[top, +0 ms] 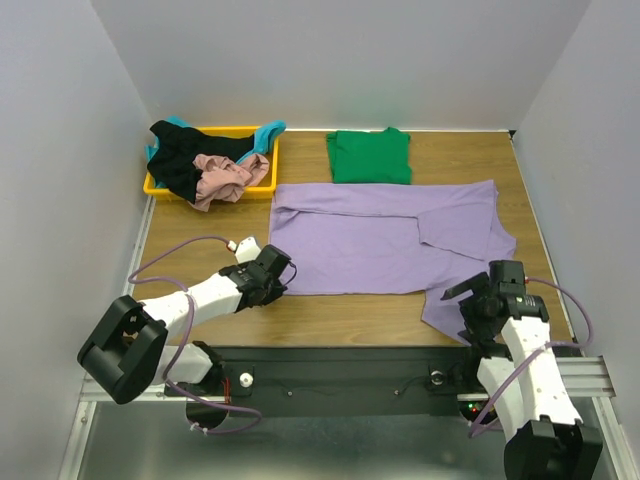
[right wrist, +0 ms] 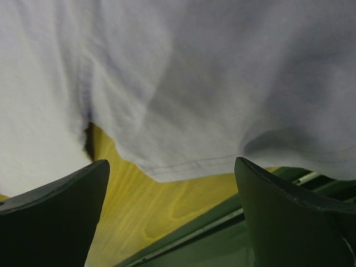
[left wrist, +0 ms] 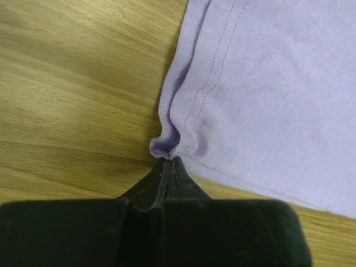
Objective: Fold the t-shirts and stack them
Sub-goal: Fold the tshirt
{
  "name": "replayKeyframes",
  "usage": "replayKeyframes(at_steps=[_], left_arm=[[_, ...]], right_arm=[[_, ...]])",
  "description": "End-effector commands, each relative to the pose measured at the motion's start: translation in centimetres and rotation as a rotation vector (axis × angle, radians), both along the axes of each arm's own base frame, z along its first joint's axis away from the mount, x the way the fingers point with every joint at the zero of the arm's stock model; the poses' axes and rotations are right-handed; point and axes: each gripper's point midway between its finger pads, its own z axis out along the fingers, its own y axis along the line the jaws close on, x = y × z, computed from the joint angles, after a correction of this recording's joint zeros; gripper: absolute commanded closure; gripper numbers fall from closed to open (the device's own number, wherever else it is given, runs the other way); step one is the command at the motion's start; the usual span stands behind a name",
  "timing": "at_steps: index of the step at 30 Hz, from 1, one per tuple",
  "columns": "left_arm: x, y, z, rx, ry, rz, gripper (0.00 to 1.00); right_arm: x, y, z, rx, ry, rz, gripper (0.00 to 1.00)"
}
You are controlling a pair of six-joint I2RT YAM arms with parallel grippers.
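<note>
- My left end effector (left wrist: 168, 162) is closed, its tips meeting right at the rolled near corner of the purple t-shirt (left wrist: 267, 94). I judge it has nipped the hem, though I can't see cloth between the pads.
- My right end effector (right wrist: 171, 162) stands wide open and holds nothing; the same shirt's stitched hem lies just ahead, between its two fingers.
- The step in hand, as I read it, is taking the near edge of the purple shirt, which lies spread on the desk (top: 340, 315) ahead of both arms.
- The next move calls for the right end effector to advance onto the hem and close. Then both should lift together and carry the edge away from me.
- Well beyond them a green t-shirt (top: 370, 157) lies folded.
- Beyond and left of the left end effector, the black t-shirt (top: 180, 160), pink t-shirt (top: 225, 178) and teal t-shirt (top: 270, 130) sit crumpled in the yellow tray (top: 258, 189).
- The right wrist view is blurred, and the right arm hides the shirt's near right flap from above. I cannot tell whether that flap overhangs the desk edge.
</note>
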Motion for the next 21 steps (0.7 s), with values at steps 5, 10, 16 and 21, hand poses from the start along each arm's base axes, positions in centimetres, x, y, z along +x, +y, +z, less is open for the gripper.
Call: replayKeyframes(at_steps=[5, 10, 16, 21], left_arm=[[1.5, 0.0, 1.3, 0.009, -0.068, 0.006, 1.0], [1.5, 0.4, 1.2, 0.01, -0.072, 0.017, 1.0], [1.7, 0.6, 1.4, 0.005, -0.075, 0.022, 1.0], [1.9, 0.5, 1.8, -0.006, -0.085, 0.021, 1.0]], right_arm=[[-1.3, 0.7, -0.3, 0.018, 0.097, 0.099, 0.03], [-0.8, 0.6, -1.8, 0.018, 0.12, 0.11, 0.14], [-0.8, 0.5, -3.5, 0.015, 0.138, 0.105, 0.47], [0.0, 0.3, -3.3, 0.003, 0.105, 0.106, 0.79]])
